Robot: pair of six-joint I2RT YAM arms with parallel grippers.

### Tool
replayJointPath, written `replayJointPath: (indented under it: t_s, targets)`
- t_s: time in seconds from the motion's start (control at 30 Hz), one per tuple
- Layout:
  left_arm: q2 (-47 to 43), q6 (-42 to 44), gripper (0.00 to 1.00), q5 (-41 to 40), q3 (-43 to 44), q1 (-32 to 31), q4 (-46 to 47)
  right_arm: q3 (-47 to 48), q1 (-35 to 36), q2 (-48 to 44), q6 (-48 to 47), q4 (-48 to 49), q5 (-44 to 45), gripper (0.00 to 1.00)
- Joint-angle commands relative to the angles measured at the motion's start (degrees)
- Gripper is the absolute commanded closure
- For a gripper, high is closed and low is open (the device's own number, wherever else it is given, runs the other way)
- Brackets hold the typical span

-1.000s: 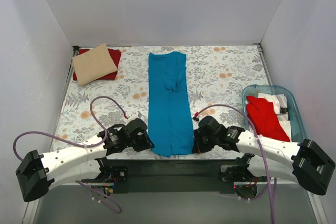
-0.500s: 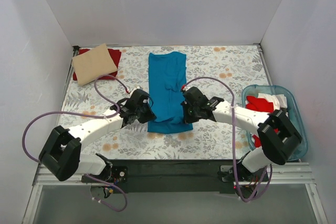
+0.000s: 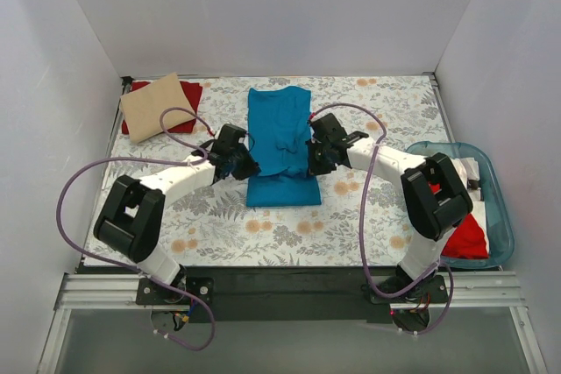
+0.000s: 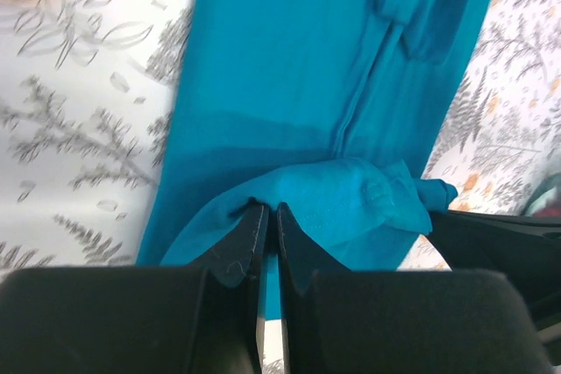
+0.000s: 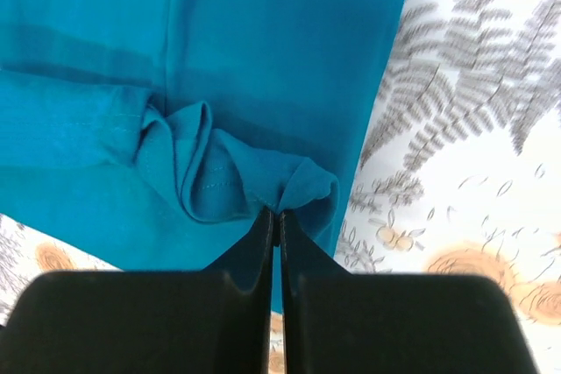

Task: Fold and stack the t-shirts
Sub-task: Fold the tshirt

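Note:
The teal-blue t-shirt (image 3: 279, 142) lies as a long strip in the middle of the table, its near end lifted and doubled over. My left gripper (image 3: 243, 160) is shut on the shirt's left near corner (image 4: 298, 199). My right gripper (image 3: 314, 157) is shut on the right near corner (image 5: 302, 186). Both hold the hem above the lower layer. A folded tan-beige t-shirt (image 3: 156, 106) lies on a folded red t-shirt (image 3: 187, 94) at the back left. Another red t-shirt (image 3: 465, 234) is in the tub.
A clear blue-tinted tub (image 3: 500, 203) stands at the right edge with red and white cloth inside. The floral table cloth (image 3: 377, 120) covers the table. White walls enclose the back and both sides. Cables loop over both arms.
Both grippers have carried the teal shirt's near hem away from the front edge toward the back, folding the shirt over itself. The visible strip is now shorter.

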Motion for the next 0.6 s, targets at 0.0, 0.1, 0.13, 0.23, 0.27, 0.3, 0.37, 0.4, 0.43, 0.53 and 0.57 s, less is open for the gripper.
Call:
replayJointPath:
  t_s: [0.0,0.1,0.13,0.23,0.27,0.3,0.37,0.4,0.43,0.53,0.57]
  targets:
    - [1.7,0.5,1.0,1.0,4.4,1.3,2.6,4.9,-2.4,2.1,-1.4,0.5,-2.3,0.99]
    - [4.4,0.5,1.0,1.1,6.8,2.1,3.0,6.7,-4.0,3.8,-1.7,0.4,-3.2,0.99]
    - [5.6,0.4,1.0,1.9,7.1,2.6,3.0,7.1,-4.4,4.2,-1.7,0.5,-3.7,0.99]
    - [7.3,0.0,1.0,3.1,8.5,3.5,3.1,8.5,-5.7,5.4,-1.9,0.5,-4.5,0.99]
    - [7.6,-0.1,1.0,3.2,8.7,3.8,3.1,8.8,-6.0,5.6,-2.0,0.5,-4.6,0.99]
    - [7.8,-0.1,1.0,3.2,8.9,4.1,3.1,9.1,-6.4,6.1,-2.0,0.5,-5.1,0.99]
    - [8.5,-0.1,1.0,3.7,9.3,5.0,3.4,10.2,-6.9,6.9,-2.1,0.5,-5.5,0.99]
    - [8.7,-0.1,1.0,4.0,9.5,5.2,3.6,10.6,-7.2,7.1,-2.1,0.4,-5.9,0.99]
    - [9.0,-0.1,1.0,4.3,10.0,5.7,3.8,11.2,-7.3,7.3,-2.1,0.5,-6.0,0.99]
    - [10.3,0.1,1.0,4.9,10.9,6.4,4.0,12.4,-7.6,8.1,-2.1,0.4,-6.6,0.99]
    - [10.6,0.1,1.0,5.0,11.4,6.4,4.0,12.6,-7.8,8.4,-2.0,0.5,-6.7,0.99]
